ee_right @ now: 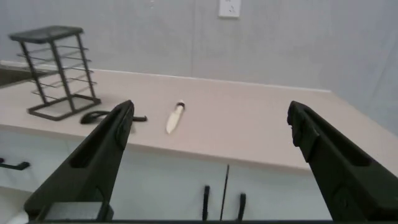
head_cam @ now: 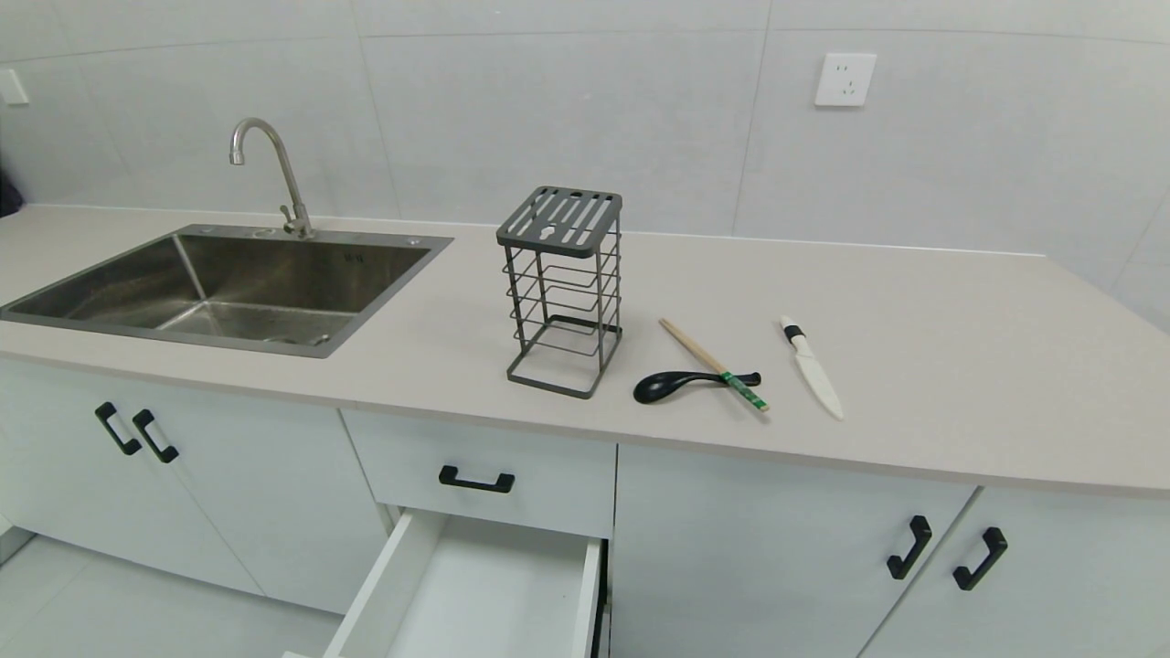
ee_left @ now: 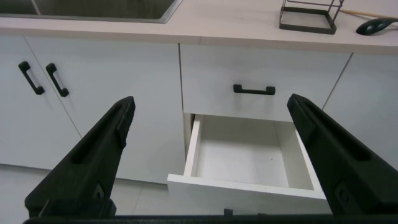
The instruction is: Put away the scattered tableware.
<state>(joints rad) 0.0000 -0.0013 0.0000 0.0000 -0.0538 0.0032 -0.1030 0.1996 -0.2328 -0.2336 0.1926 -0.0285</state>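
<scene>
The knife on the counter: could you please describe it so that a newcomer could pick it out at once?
Start at the dark wire rack on the pale counter. Three utensils lie to its right; the knife is the farthest from it, lying alone. It is white with a black band, unlike the black spoon and wooden chopsticks.

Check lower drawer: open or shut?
Open. The lower drawer juts out beneath the shut upper drawer, its bare white floor showing.
</scene>
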